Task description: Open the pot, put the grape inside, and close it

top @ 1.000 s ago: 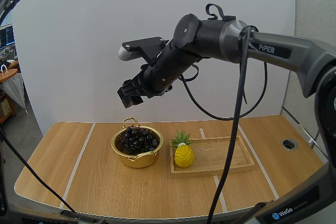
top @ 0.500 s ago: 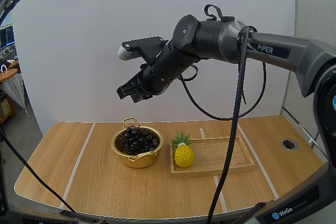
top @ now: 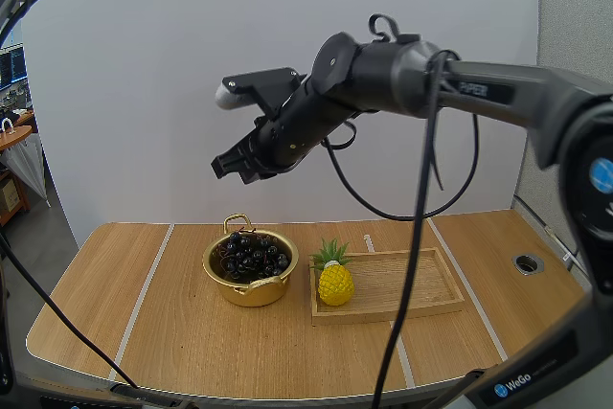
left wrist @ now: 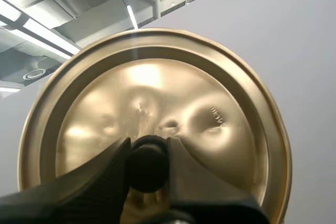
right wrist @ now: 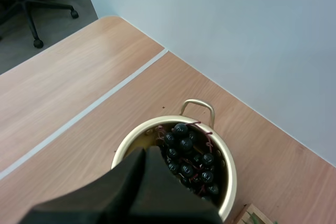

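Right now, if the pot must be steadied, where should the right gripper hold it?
Probably the far loop handle of the pot: it stands up clear of the rim and the grapes. The right gripper, now shut, would open and come straight down.

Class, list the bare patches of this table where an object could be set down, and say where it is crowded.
Free: the table left of the pot; the front strip before pot and tray; the tray's bare right half. Crowded: the narrow gap between pot and pineapple.
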Robot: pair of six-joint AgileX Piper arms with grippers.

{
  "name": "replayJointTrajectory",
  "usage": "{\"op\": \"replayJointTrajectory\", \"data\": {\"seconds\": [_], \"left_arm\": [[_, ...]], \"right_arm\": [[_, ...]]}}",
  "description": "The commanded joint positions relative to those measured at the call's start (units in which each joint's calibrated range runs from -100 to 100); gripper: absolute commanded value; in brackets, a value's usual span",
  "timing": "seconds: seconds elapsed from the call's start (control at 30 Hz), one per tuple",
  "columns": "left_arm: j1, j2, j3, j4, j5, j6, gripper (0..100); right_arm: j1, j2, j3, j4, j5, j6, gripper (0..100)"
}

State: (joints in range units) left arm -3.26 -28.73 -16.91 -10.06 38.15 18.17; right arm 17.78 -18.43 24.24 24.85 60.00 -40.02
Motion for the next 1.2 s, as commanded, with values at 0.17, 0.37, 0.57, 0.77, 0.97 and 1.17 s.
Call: {"op": "replayJointTrajectory", "data": {"seconds": [0.17,0.37,0.57,0.77,0.97,1.17], "left_arm": [[-0.15,-0.4,-0.6,0.0,-2.4,-0.7,0],[-0.15,-0.4,-0.6,0.0,-2.4,-0.7,0],[-0.15,-0.4,-0.6,0.0,-2.4,-0.7,0],[-0.15,-0.4,-0.6,0.0,-2.4,-0.7,0],[-0.15,-0.4,-0.6,0.0,-2.4,-0.7,0],[-0.15,-0.4,-0.6,0.0,-2.4,-0.7,0]], "right_arm": [[2.0,9.8,0.1,-1.0,-12.3,-0.9,0],[2.0,14.6,0.1,-4.0,-18.0,-0.2,0],[2.0,17.5,-0.9,-3.7,-20.4,-0.2,0],[2.0,20.3,-4.1,-3.3,-20.4,-0.2,0],[2.0,22.1,-5.4,-3.3,-21.1,-0.2,0],[2.0,24.9,-5.5,-3.3,-21.9,-0.2,0]]}}
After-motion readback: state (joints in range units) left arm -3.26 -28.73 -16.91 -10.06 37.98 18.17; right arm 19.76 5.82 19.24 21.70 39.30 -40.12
